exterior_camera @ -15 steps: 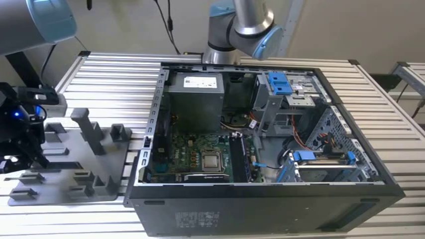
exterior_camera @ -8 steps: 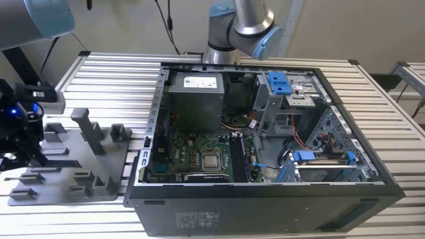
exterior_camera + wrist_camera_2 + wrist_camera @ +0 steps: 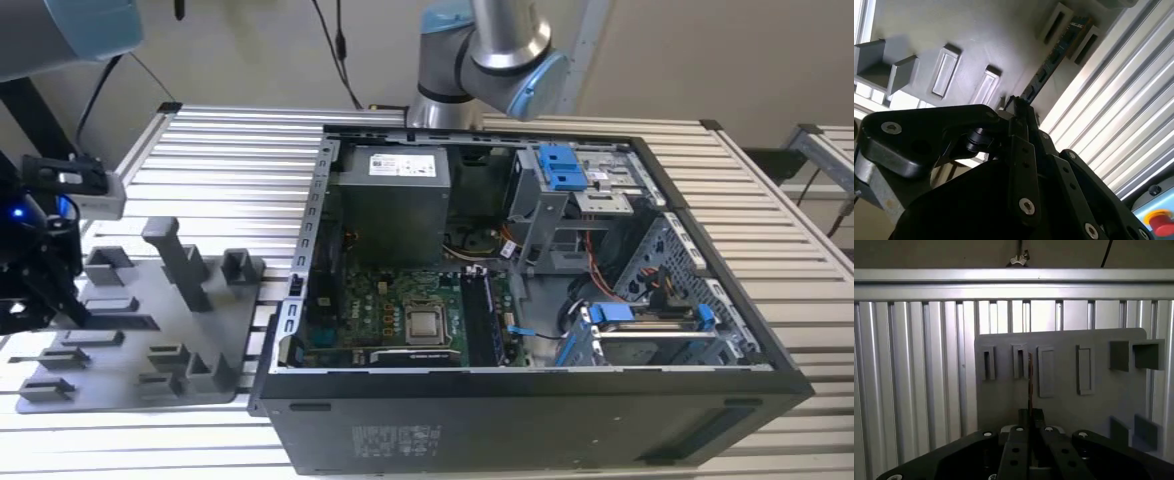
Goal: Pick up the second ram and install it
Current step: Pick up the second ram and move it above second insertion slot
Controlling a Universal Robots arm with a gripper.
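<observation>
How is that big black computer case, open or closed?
Open: the black computer case lies on its side, top uncovered, green motherboard exposed.

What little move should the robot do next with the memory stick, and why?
Probably keep lifting it straight up, slowly. The gripper looks shut on the second ram, whose far end hangs free above the grey fixture plate, so pulling it sideways too low might knock it on a block.

Silver arm (image 3: 497, 25) with blue joint caps (image 3: 545, 85); black hand (image 3: 1021, 106) with silver screws (image 3: 1026, 205).
</observation>
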